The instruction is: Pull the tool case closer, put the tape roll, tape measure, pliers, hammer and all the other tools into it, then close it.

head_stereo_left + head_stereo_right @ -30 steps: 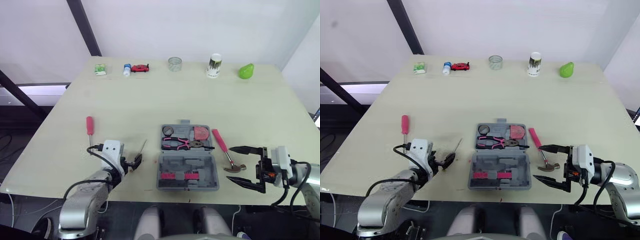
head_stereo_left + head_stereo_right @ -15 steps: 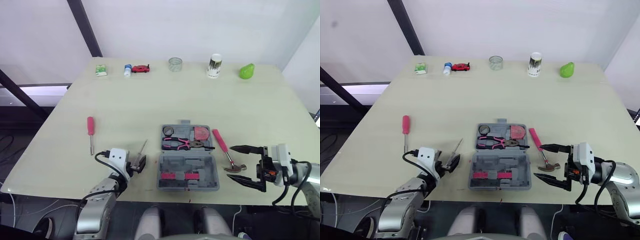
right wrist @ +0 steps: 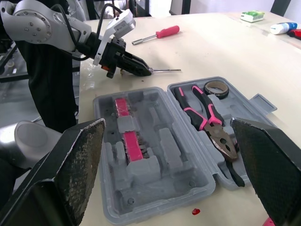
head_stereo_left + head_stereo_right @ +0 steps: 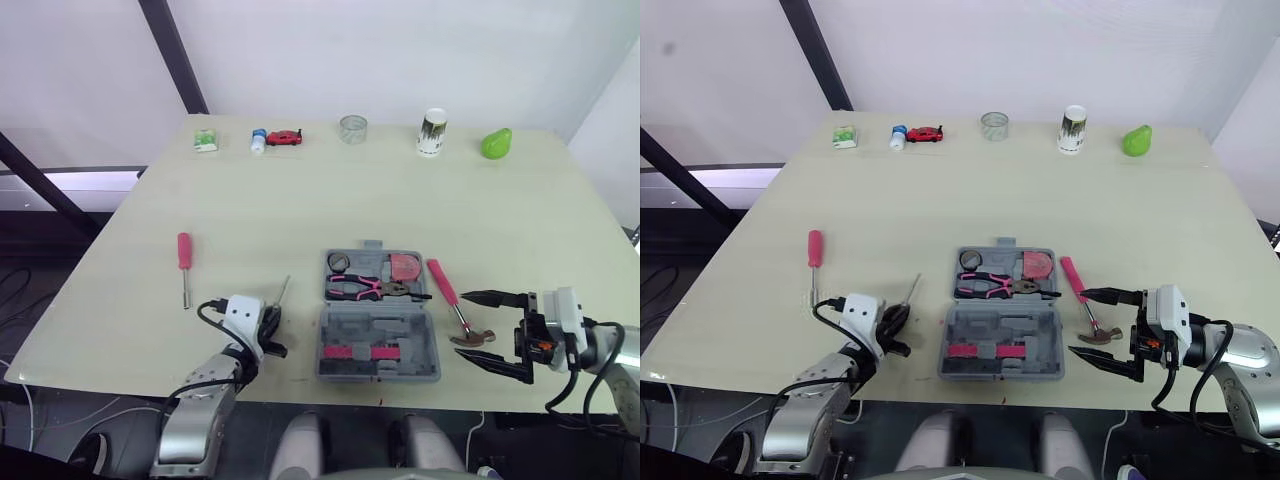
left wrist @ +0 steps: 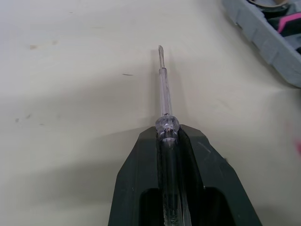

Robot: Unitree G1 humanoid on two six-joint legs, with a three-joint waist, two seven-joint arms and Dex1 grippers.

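Observation:
The grey tool case (image 4: 400,347) lies open near the table's front edge. Its far half holds the tape roll (image 4: 338,262), the pink-handled pliers (image 4: 365,288) and a red tape measure (image 4: 404,266). A pink-handled hammer (image 4: 448,295) lies on the table just right of the case. Left of the case, my left gripper (image 5: 168,129) is shut on the clear handle of a thin screwdriver (image 5: 164,92), whose tip points away across the table. My right gripper (image 4: 468,326) stands open beside the hammer's head. A red-handled screwdriver (image 4: 184,258) lies farther left.
Along the table's far edge stand a green box (image 4: 205,141), a small bottle (image 4: 259,140), a red toy car (image 4: 284,137), a clear glass (image 4: 352,129), a paper cup (image 4: 431,132) and a green pear-shaped object (image 4: 495,143).
My left gripper has moved down onto the clear screwdriver and closed on its handle. The right arm has stayed where it was.

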